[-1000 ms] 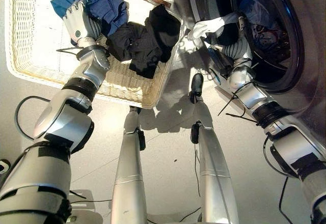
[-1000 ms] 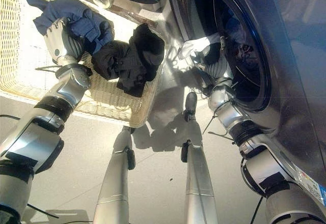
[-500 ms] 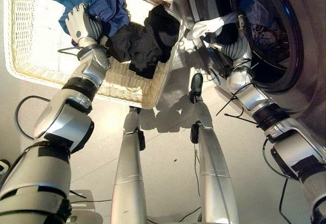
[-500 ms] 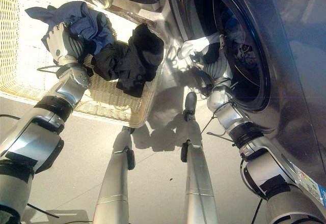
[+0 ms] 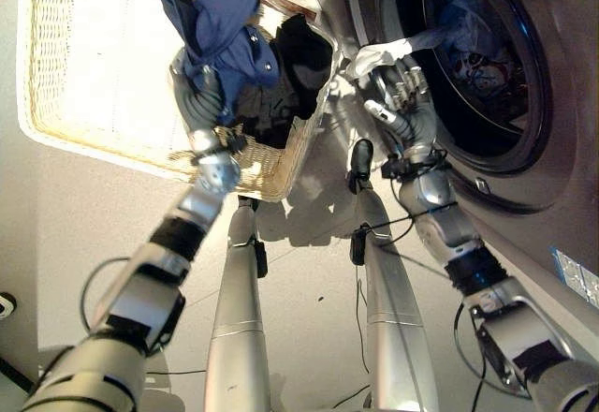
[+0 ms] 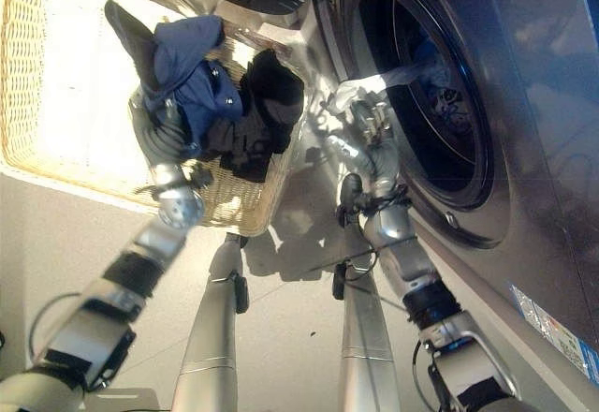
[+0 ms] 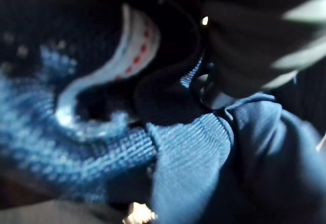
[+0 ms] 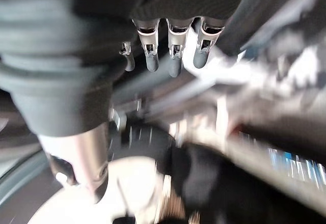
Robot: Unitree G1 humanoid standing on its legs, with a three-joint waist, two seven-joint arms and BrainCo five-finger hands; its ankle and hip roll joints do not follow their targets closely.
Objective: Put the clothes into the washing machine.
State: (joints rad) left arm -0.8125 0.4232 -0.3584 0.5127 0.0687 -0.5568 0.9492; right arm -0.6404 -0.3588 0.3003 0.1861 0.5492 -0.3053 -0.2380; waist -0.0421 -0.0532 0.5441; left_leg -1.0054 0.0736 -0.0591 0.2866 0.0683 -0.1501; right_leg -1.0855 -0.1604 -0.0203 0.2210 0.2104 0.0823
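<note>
The left hand (image 5: 195, 94) grips the soft, floppy blue shirt (image 5: 220, 33) by a bunched fold – best there – while the right hand (image 5: 398, 94), at 3 o'clock, hangs open.

both eye views look down from the head, sharing the wicker basket (image 5: 56, 122) at left and the washing machine (image 6: 524, 150) at right; each wrist view looks along its hand, very near.

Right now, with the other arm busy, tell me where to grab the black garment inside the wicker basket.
Grip the black garment at its bunched hump inside the wicker basket, against the right side, coming from above on the washing machine side. That fold stands proud and exposed; the rest lies behind the left robot hand holding the blue garment.
</note>
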